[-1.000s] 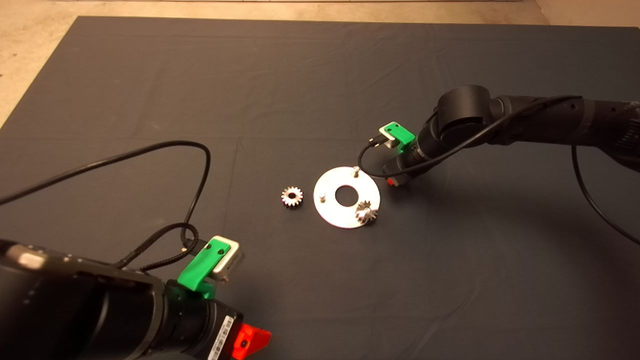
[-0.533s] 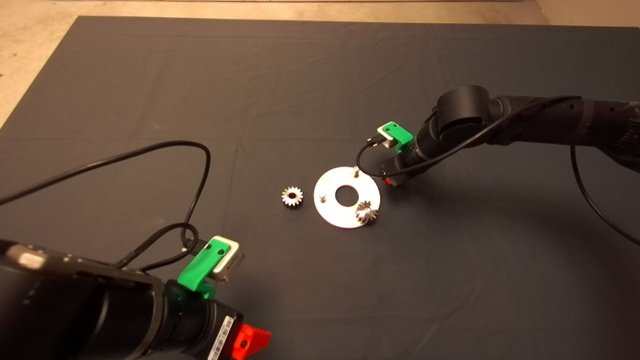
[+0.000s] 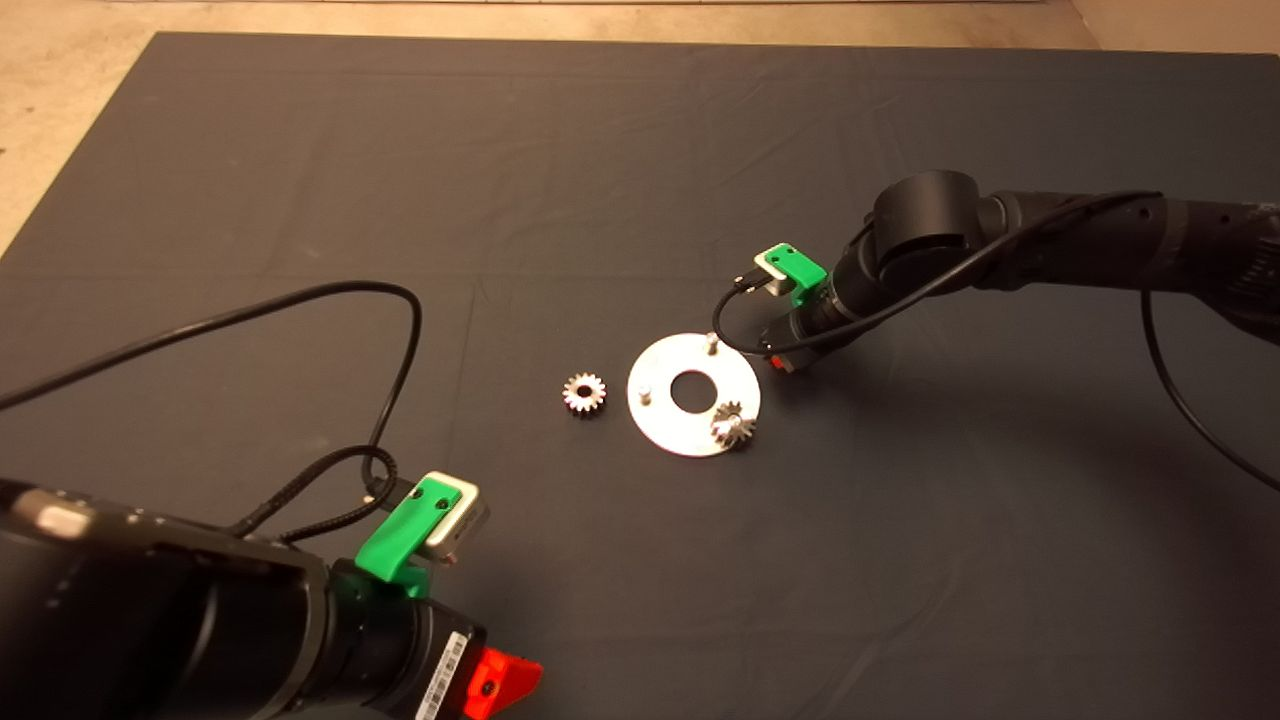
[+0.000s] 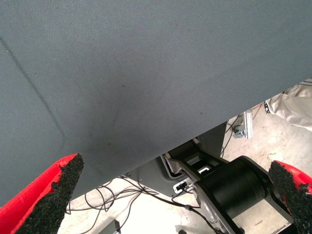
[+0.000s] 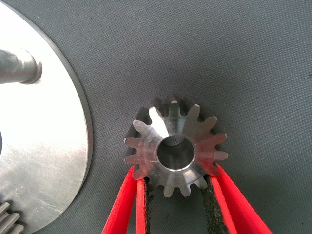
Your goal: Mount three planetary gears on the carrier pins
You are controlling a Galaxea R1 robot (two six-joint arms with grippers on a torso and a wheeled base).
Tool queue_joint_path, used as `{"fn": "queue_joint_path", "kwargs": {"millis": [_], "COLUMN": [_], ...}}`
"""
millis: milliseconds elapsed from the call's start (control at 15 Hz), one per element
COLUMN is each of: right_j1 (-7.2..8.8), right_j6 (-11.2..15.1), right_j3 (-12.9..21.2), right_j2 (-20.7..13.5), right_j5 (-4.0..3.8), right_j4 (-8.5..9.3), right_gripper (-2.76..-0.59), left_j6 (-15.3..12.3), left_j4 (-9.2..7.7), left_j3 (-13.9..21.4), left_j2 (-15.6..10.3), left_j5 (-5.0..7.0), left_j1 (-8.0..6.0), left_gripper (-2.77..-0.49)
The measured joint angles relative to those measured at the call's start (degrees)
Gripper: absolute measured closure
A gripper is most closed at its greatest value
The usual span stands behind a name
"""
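Mat (image 3: 300,200): dark, bears everything
Left gripper (image 3: 500,682): parked at the lower left edge, fingers (image 4: 53,195) wide apart, empty
Disc (image 3: 665,425): mid-mat, one gear (image 3: 733,424) on a pin, two pins (image 3: 711,344) bare
Right gripper (image 5: 175,204): just beside the disc, clamping a gear (image 5: 175,151)
Loose gear (image 3: 584,392): flat, left of the disc

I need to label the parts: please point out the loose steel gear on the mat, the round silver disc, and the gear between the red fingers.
Loose steel toothed gear (image 3: 584,393): head view, centre hole.
Round silver metal disc (image 3: 668,428): head view, bare face.
Steel gear between red fingers (image 5: 161,130): right wrist view, face.
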Motion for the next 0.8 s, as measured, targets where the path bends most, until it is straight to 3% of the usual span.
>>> {"fn": "queue_joint_path", "kwargs": {"millis": [800], "right_j1": [0.02], "right_j6": [-0.07], "right_j3": [0.0], "right_j2": [0.02], "right_j5": [-0.01], "right_j4": [0.0], "right_gripper": [-0.61], "left_j6": [0.0], "left_j4": [0.0], "left_j3": [0.0], "left_j2": [0.0], "left_j5": [-0.02], "left_j1": [0.0], "left_gripper": [-2.77]}}
